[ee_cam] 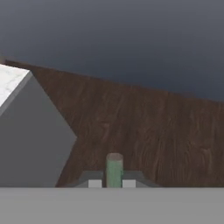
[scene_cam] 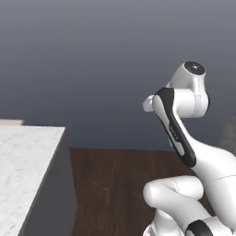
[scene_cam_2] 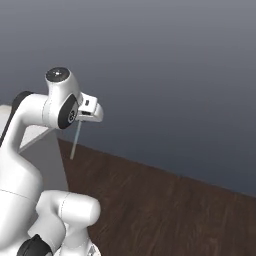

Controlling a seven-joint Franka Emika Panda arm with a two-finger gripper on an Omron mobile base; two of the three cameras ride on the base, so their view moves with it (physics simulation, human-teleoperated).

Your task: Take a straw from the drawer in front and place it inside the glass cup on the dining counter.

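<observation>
My gripper (ee_cam: 112, 183) is shut on a green straw (ee_cam: 114, 169), whose end stands up between the two fingertips (ee_cam: 95, 183) in the hand view. From the right base camera the gripper (scene_cam_2: 83, 119) is raised high, and the straw (scene_cam_2: 76, 141) hangs down from it as a thin pale stick. The corner of the white marble dining counter (scene_cam: 23, 175) lies to the left, below the hand; the same counter corner (ee_cam: 11, 83) sits at the left of the hand view. The drawer and the glass cup are out of view.
Dark wood floor (scene_cam_2: 165, 210) spreads ahead and to the right of the counter. The counter's plain grey side panel (ee_cam: 30, 140) drops to the floor. A beige stool edge (scene_cam: 9, 122) peeks behind the slab. A dark grey wall (scene_cam: 92, 55) closes the back.
</observation>
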